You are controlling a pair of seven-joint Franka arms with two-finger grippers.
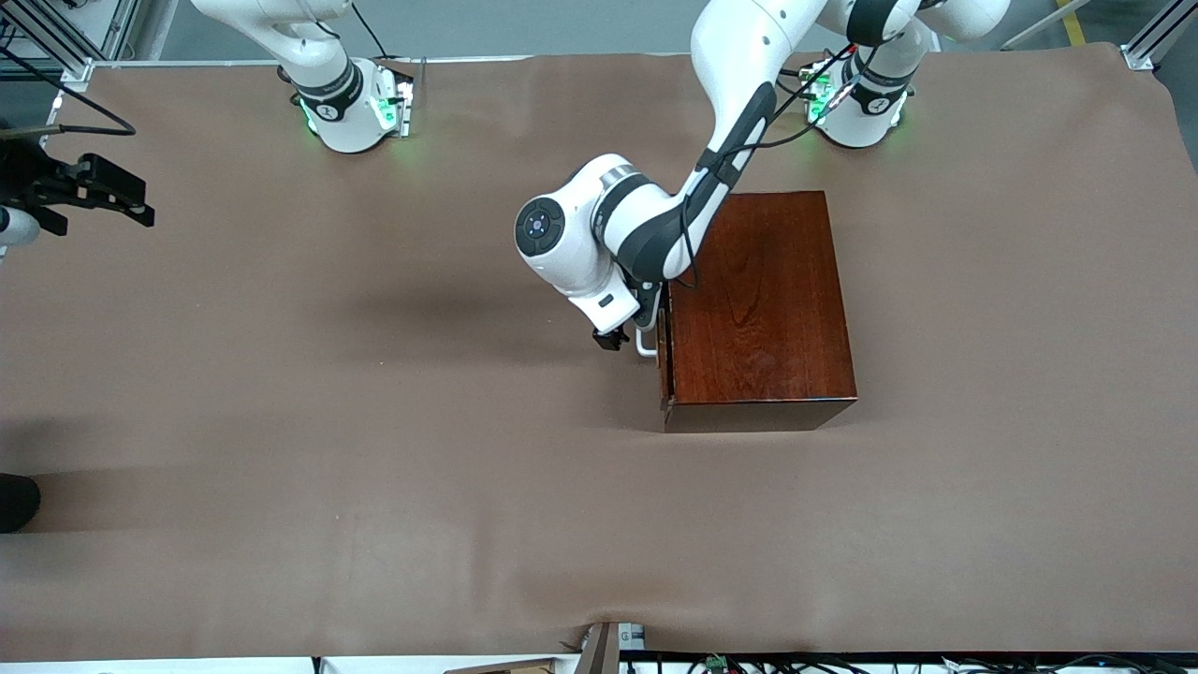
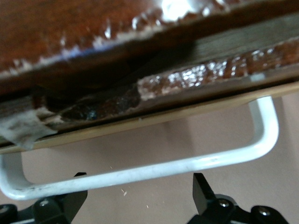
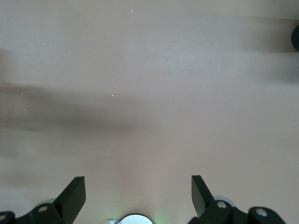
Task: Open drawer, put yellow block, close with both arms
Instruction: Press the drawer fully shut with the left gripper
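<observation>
The drawer (image 1: 664, 351) sits almost shut in its glossy reddish-brown box, mid-table toward the left arm's end; its white U-shaped handle (image 2: 154, 170) faces the right arm's end.

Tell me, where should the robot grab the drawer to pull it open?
Probably the white handle on the drawer front. It's a U-shaped bar standing off the wood, so fingers fit around it. Come from in front, toward the right arm's end of the table. The left hand is open there, with the bar across in front of its fingertips.
</observation>
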